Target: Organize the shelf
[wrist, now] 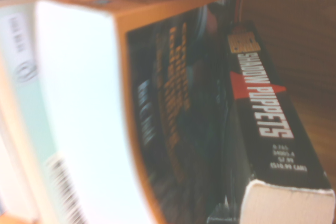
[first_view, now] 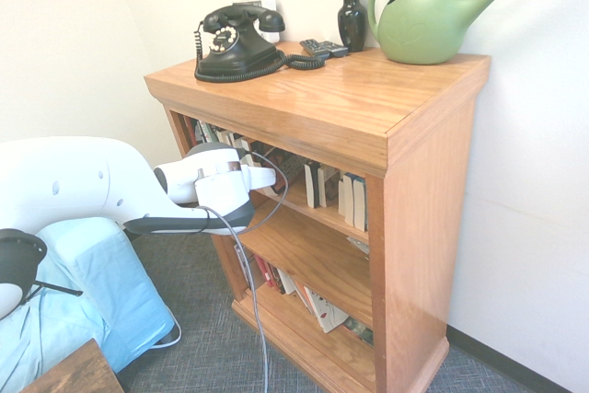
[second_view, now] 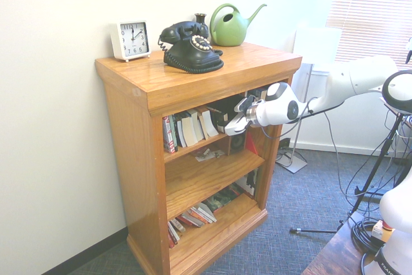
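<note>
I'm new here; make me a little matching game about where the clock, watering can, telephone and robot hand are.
1. Clock
2. Watering can
3. Telephone
4. Robot hand

A. at the upper tier of books
B. on the bookcase top, black
C. on the top, white and square
D. on the top, green

Pairs: 1-C, 2-D, 3-B, 4-A

"SHADOW PUPPETS" on the black paperback's spine point(wrist: 268, 114), $10.99 (CAN) in the small print below the title, some numbers like 12 and 6 on the white clock's face point(second_view: 134, 38), orange book's point(wrist: 173, 93) cover lettering too blurry to read
</note>
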{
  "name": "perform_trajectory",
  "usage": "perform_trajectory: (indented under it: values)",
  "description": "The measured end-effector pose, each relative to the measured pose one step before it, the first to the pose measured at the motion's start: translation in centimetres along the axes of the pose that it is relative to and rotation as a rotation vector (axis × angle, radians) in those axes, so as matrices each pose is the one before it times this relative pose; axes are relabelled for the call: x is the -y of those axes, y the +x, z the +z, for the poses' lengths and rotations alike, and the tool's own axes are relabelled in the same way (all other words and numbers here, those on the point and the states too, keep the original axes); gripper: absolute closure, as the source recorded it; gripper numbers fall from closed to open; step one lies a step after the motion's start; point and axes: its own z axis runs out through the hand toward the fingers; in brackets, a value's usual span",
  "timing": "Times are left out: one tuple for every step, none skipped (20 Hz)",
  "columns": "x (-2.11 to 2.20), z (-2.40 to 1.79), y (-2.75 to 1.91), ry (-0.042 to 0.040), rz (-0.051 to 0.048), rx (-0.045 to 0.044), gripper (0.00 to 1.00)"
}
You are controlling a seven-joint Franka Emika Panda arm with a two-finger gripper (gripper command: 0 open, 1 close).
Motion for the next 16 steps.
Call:
perform_trajectory:
  values:
    - [-0.004,-0.166,-0.424,-0.00191,-0.00684,-0.00212,0.00]
    - [0.057,-0.130,-0.318,-0.00348,-0.01071,-0.00528,0.00]
    - [0.081,-0.088,-0.244,-0.00256,-0.00857,-0.00370,0.00]
    - [0.072,-0.070,-0.152,-0.00183,-0.00594,-0.00299,0.00]
    - [0.032,-0.030,-0.065,-0.00142,-0.00335,-0.00234,0.00]
    - [0.008,-0.043,-0.016,-0.00006,-0.00209,-0.00032,0.00]
    - [0.020,-0.019,-0.004,0.00041,-0.00072,0.00009,0.00]
    - [0.038,-0.044,-0.027,0.00055,-0.00116,0.00054,0.00]
    - [0.143,-0.089,-0.136,0.00196,-0.00254,0.00249,0.00]
    - [0.247,-0.117,-0.251,0.00344,-0.00358,0.00455,0.00]
    - [0.311,-0.199,-0.345,0.00464,-0.00457,0.00629,0.00]
    - [0.372,-0.271,-0.392,0.00607,-0.00492,0.00703,0.00]
    - [0.264,-0.329,-0.400,0.00427,-0.00510,0.00735,0.00]
    - [0.166,-0.356,-0.365,0.00237,-0.00533,0.00594,0.00]
    - [0.068,-0.453,-0.212,0.00177,-0.00381,0.00348,0.00]
    - [0.021,-0.575,-0.037,0.00192,-0.00380,0.00009,0.00]
